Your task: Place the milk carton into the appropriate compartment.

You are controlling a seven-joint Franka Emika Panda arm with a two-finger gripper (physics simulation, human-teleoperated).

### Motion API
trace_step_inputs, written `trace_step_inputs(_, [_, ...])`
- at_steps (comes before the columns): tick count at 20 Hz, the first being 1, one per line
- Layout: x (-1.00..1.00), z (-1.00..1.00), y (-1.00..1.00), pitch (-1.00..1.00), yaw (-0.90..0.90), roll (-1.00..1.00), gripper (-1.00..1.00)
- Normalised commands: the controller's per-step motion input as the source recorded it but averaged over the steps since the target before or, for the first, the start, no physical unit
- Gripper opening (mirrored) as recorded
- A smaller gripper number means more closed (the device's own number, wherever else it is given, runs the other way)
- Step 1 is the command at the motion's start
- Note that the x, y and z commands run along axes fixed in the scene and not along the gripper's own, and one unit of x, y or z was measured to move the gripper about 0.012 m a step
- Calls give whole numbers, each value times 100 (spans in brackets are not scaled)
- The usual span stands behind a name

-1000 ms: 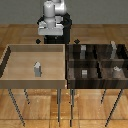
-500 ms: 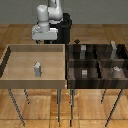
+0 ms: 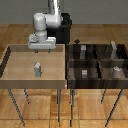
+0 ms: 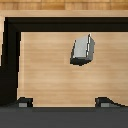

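The milk carton (image 3: 36,69) stands upright, gable up, alone in the light tray (image 3: 15,75) at the exterior view's left-centre — below, but not centred under, the gripper (image 3: 41,49), which hangs above it empty, its fingertips (image 4: 23,102) spread wide apart.

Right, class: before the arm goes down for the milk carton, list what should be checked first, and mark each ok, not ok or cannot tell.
1. Milk carton stands upright in the tan tray: ok.
2. Nothing else lies in the tray near the carton: ok.
3. Hand is above the tray and holds nothing: ok.
4. Fingers are spread wide enough for the carton: ok; in the wrist view both tips show far apart.
5. Hand is centred over the carton: not ok; in the wrist view the carton sits off centre.
6. Target compartment in the dark bin is free: cannot tell.
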Motion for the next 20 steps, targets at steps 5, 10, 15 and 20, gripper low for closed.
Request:
trace_step_inputs(5, [40,0,-40,0,0,0,100])
trace_step_inputs(10, [20,0,-40,0,0,0,100])
trace_step_inputs(15, [20,0,30,0,0,0,100])
trace_step_inputs(20, [40,0,0,0,0,0,100])
